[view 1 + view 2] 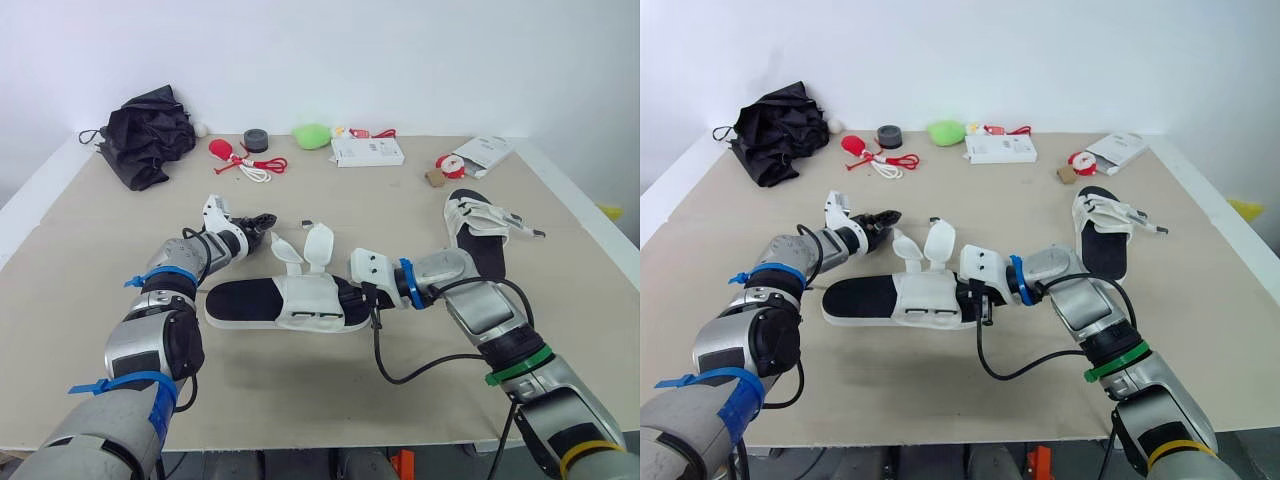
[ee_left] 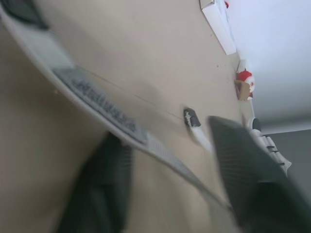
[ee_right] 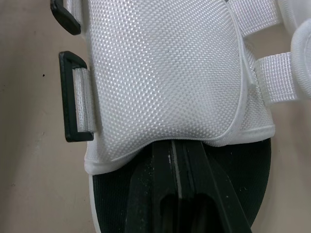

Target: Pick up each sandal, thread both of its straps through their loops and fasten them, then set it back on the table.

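Right gripper tucked under near sandal's white upper; loose straps just beside left gripper; second sandal beyond right gripper.

Lab-style test setup: cluttered table, blank white wall.

Two white-strapped sandals with black footbeds.
The near sandal lay flat at centre, lengthwise left to right, its two straps unfastened and standing up. The second sandal lay farther right.
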Controlling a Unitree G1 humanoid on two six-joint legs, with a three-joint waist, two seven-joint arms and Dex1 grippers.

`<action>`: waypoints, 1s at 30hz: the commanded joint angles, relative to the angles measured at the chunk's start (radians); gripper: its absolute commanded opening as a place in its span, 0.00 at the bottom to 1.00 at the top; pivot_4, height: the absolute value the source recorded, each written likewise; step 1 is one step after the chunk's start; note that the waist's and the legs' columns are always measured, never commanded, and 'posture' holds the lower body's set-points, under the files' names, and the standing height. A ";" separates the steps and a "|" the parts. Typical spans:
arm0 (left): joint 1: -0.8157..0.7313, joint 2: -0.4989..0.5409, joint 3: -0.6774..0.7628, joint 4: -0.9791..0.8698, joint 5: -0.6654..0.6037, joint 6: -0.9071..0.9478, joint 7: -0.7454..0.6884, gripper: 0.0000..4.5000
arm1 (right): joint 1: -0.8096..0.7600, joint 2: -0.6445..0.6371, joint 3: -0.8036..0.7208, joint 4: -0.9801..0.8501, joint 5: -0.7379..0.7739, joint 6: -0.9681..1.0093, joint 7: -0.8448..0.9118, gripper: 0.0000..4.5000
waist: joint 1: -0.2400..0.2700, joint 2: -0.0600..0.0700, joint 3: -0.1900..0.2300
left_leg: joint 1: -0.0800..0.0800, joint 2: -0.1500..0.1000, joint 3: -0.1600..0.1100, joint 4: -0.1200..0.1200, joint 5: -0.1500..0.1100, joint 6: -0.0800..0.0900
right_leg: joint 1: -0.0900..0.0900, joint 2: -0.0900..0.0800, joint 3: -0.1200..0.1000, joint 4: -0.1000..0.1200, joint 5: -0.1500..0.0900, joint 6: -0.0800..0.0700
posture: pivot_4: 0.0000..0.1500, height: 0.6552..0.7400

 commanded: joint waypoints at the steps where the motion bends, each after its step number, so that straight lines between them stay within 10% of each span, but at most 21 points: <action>1: -0.020 0.010 0.012 -0.009 0.007 -0.016 -0.007 0.13 | 0.039 -0.007 0.054 0.060 -0.062 0.032 -0.003 0.00 | 0.000 0.000 0.000 | 0.000 0.000 0.000 0.000 0.000 0.000 | 0.000 0.000 0.000 0.000 0.000 0.000 | 1.00 1.00; 7: -0.011 -0.012 0.008 -0.070 -0.003 -0.019 -0.049 0.02 | 0.040 -0.008 0.052 0.061 -0.062 0.032 -0.004 0.00 | 0.000 0.000 0.000 | 0.000 0.000 0.000 0.000 0.000 0.000 | -0.001 0.000 0.000 0.000 0.000 0.000 | 1.00 1.00; 20: 0.441 0.004 -0.467 -1.046 0.149 -0.524 -0.760 0.02 | 0.064 -0.025 0.037 0.034 -0.060 0.046 0.000 0.00 | -0.009 0.000 0.000 | -0.001 -0.001 0.000 -0.012 0.007 -0.015 | -0.004 0.000 0.003 -0.002 -0.001 -0.001 | 1.00 1.00; 30: 0.530 0.181 -0.597 -0.910 0.314 -1.306 -1.156 0.02 | 0.084 -0.040 0.034 0.009 -0.057 0.056 0.010 0.00 | 0.004 0.002 -0.001 | -0.001 -0.001 0.003 -0.012 0.008 -0.013 | -0.006 -0.005 0.002 -0.004 -0.004 -0.008 | 1.00 1.00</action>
